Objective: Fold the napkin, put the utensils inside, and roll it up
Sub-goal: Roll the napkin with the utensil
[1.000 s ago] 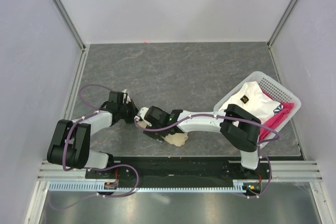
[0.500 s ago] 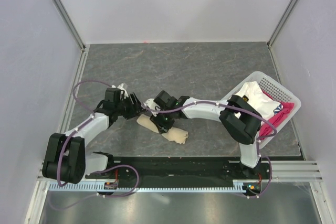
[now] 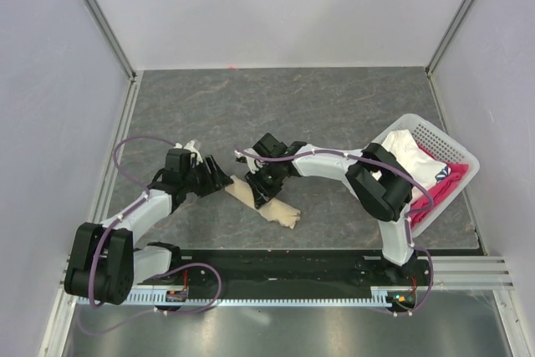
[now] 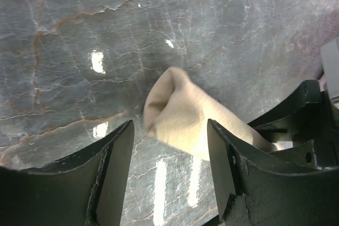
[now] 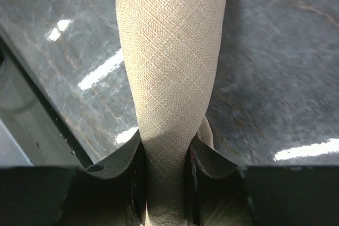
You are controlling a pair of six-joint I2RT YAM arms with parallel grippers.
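**Right gripper pinches the rolled napkin; left gripper stands open at its end**

The napkin point(image 3: 280, 211) lies on the grey marbled table point(image 3: 334, 106) as a tight beige roll. It is set on a slant in front of the two arm bases, with one end pointing toward the left arm and the other toward the near edge.

The right gripper point(image 3: 262, 187) reaches in from the right and sits over the roll's upper half. In the right wrist view the cloth runs straight out from between its fingers point(image 5: 214, 160). They press in on both sides, and the weave narrows where they squeeze it, so this gripper is clamped on the napkin.

The left gripper point(image 3: 219, 180) sits just beside the roll's upper-left end. In the left wrist view its fingers point(image 4: 114, 173) stand well apart. The rounded end of the roll shows in the gap ahead of them, nearer the right-hand finger, and I cannot tell whether it touches that finger. This gripper is open and holds nothing. The dark body of the right gripper shows at the right edge of that view, touching the roll.

Well apart at the table's right side, a white basket point(image 3: 439, 135) holds a white cloth point(image 3: 401, 156) and a pink-red cloth point(image 3: 443, 181).
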